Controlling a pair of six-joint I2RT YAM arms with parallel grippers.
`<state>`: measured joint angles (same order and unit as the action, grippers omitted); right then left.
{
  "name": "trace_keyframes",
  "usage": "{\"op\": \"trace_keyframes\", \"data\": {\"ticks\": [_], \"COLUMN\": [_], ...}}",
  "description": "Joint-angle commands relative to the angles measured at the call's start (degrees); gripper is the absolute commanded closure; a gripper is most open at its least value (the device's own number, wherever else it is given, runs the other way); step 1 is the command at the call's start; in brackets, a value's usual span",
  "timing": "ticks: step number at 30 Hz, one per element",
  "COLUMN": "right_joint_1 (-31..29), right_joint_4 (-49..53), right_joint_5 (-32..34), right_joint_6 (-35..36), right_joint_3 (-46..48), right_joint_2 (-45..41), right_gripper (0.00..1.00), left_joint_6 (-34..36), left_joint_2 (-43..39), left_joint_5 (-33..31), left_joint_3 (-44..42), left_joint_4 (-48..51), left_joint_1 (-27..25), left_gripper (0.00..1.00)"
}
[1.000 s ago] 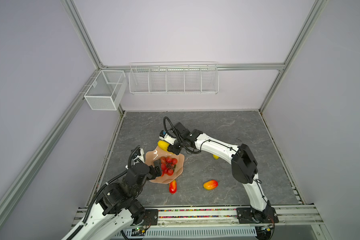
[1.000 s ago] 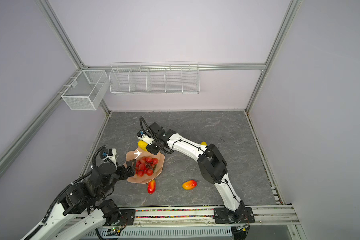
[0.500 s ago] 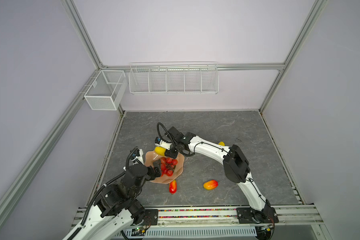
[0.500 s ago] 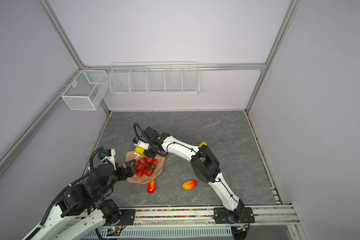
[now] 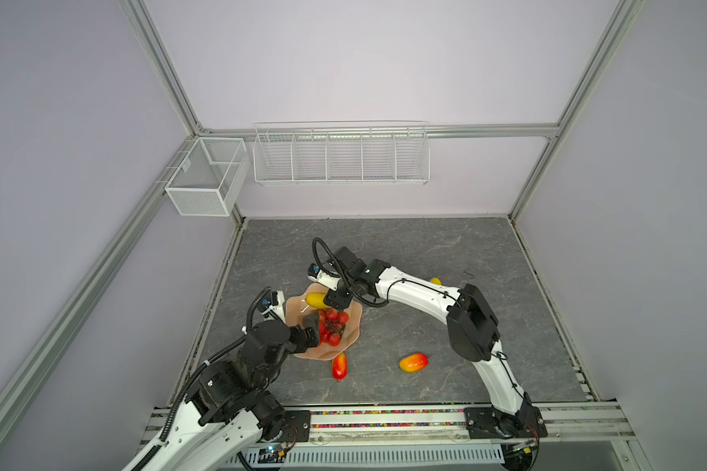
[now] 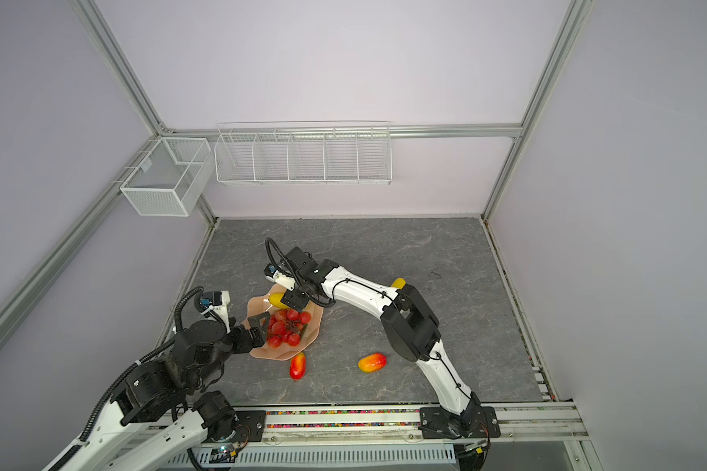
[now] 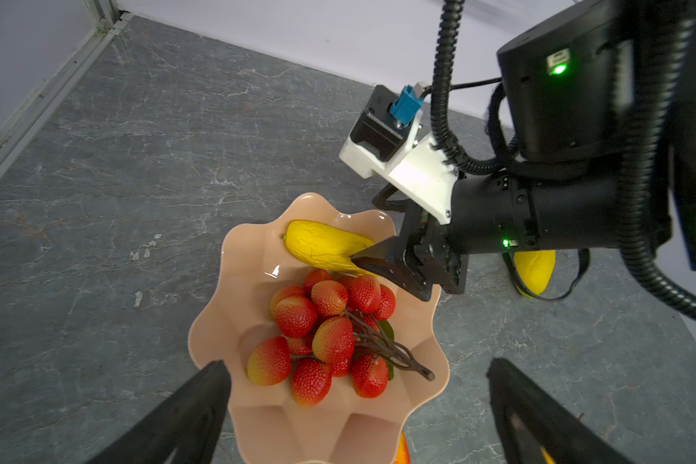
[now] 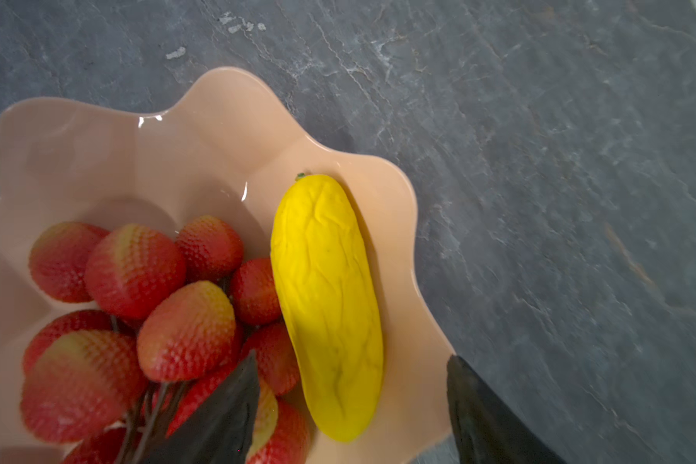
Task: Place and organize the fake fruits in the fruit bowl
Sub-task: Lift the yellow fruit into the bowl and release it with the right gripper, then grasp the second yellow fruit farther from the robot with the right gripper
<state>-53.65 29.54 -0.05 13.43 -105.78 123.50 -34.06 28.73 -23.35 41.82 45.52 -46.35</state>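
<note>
Right pincer (image 8: 353, 355) spread wide, clear of wrinkled yellow fruit (image 8: 326, 305) lying in scalloped peach bowl (image 8: 97, 132).

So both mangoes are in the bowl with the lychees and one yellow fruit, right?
No. Both mangoes lie on the table outside the bowl, as both top views show. The lychees and one yellow fruit are inside.

Your right gripper (image 8: 352, 357) stands with jaws parted over the fruit bowl (image 8: 201, 132) on the grey marbled counter (image 8: 539, 160). A yellow ribbed fruit (image 8: 326, 305) lies ungripped along the bowl's scalloped rim, touching the red lychees (image 8: 137, 273).
</note>
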Motion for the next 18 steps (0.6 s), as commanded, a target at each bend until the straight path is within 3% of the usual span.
{"op": "trace_keyframes", "data": {"ticks": [1,4,7,9,13,18], "right_joint_1": [3.4,9.2,16.7,20.3,25.6,26.6], "right_joint_4": [-5.0,-3.7,4.1,6.0,2.7,4.5], "right_joint_5": [4.1,5.6,8.2,10.3,10.0,10.3], "right_joint_6": [-10.0,-23.9,-38.4,-43.5,-48.8,-50.2], "right_joint_3": [5.9,13.2,19.4,24.7,34.0,33.6], "right_joint_2": [-9.2,-14.8,-18.0,-20.6,-25.5,-23.6], "right_gripper": [0.23,0.22,0.22,0.22,0.22,0.23], "left_joint_6": [3.5,6.6,10.2,11.8,12.7,13.2], "left_joint_2": [2.6,6.9,12.6,17.1,22.6,22.9], "left_joint_5": [3.3,7.2,12.4,15.1,17.3,17.9], "left_joint_3": [-0.8,-1.1,-0.9,-0.3,0.9,0.1], "left_joint_4": [-5.0,-9.5,-15.2,-18.5,-21.9,-23.0], "left_joint_1": [0.2,0.2,0.1,0.1,0.1,0.1], "left_gripper": [0.01,0.01,0.01,0.01,0.01,0.01]}}
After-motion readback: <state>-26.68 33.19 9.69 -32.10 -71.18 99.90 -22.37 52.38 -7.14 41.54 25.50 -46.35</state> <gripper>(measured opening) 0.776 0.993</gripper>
